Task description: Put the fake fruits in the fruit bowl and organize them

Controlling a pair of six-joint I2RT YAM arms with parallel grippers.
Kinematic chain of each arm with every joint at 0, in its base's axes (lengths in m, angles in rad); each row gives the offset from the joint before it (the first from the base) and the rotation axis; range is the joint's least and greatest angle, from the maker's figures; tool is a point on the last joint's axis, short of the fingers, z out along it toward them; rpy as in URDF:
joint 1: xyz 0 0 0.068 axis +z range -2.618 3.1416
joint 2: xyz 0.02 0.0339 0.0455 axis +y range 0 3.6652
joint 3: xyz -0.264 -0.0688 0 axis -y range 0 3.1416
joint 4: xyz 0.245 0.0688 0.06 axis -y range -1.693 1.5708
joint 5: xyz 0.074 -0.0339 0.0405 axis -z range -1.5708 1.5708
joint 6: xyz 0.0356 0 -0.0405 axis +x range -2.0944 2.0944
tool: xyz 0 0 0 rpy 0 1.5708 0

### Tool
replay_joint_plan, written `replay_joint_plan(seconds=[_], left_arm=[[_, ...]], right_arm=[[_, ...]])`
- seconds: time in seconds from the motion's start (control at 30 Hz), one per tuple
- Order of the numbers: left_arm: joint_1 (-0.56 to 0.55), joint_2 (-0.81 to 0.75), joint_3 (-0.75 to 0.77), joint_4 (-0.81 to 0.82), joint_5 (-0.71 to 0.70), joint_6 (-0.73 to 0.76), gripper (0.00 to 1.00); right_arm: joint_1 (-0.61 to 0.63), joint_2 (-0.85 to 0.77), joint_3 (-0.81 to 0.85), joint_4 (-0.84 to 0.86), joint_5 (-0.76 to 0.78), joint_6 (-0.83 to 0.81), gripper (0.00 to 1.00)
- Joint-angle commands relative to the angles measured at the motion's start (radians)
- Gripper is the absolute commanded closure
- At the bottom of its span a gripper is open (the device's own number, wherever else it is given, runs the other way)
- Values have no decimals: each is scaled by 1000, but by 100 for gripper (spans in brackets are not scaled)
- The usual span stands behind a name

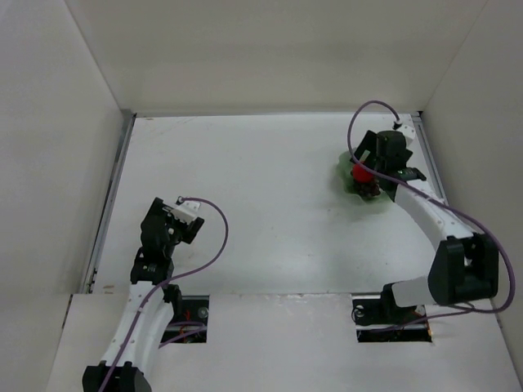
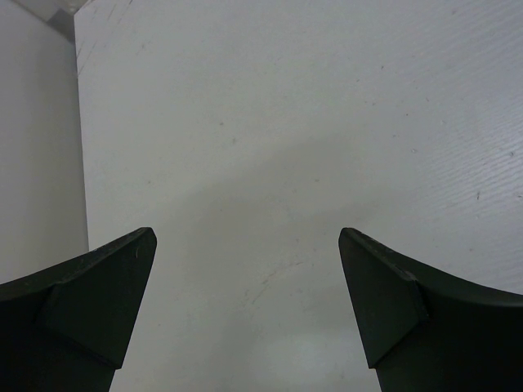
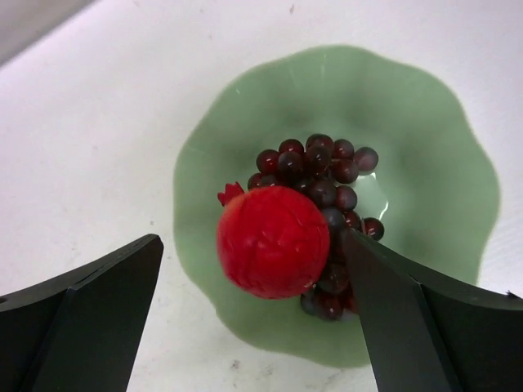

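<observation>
Red and glossy, the small round fruit (image 3: 274, 241) sits in the middle of the right wrist view, perched on the lower left side of the grapes (image 3: 323, 175), which lie in the hollow of the pale green fruit bowl (image 3: 425, 163). The right gripper (image 3: 251, 238) hangs over it with its jaws spread wide and clamped on nothing. The left finger is well apart from the fruit, and the right finger is just beside the grapes. We cannot tell whether the fruit is settled or only balanced. That is our main worry: a ball on a lumpy bunch can roll, and here the downhill side faces the near rim at the lower left of the frame, so it may slip over the shallow edge onto the table (image 2: 286, 122). We also judge that the right finger, so close to the grapes, could snag the bunch or nudge the fruit if the arm lifts at a slant, and it might even drag the light bowl. The left gripper (image 2: 245, 237), at the lower left of the top view, has its jaws apart over the table and holds nothing, too far away to catch anything.
</observation>
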Motion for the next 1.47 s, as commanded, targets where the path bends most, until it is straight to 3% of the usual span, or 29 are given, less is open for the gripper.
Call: replay_joint_plan(seconds=[0.0,0.2,0.43,0.7,0.83,1.43], left_arm=[[9,-4,-10,33,11,8,0],[6,-3,-10,33,11,8,0],[-8,2,-11,36,15,8,0],[-11,5,-11,33,15,8,0],[-22,10,-11,39,15,9,0],[-14,-1,-16,33,15,14,0]], right_arm=[[-21,-145,-45,35,6,4,0],[-206,-329,-212,-28,0,94,0],[-449,-476,-350,-45,-113,131,0],[-590,-469,-320,-181,-234,143,0],[-734,-478,-335,-247,-302,183,0],[-745,-553,-412,-154,-357,183,0]])
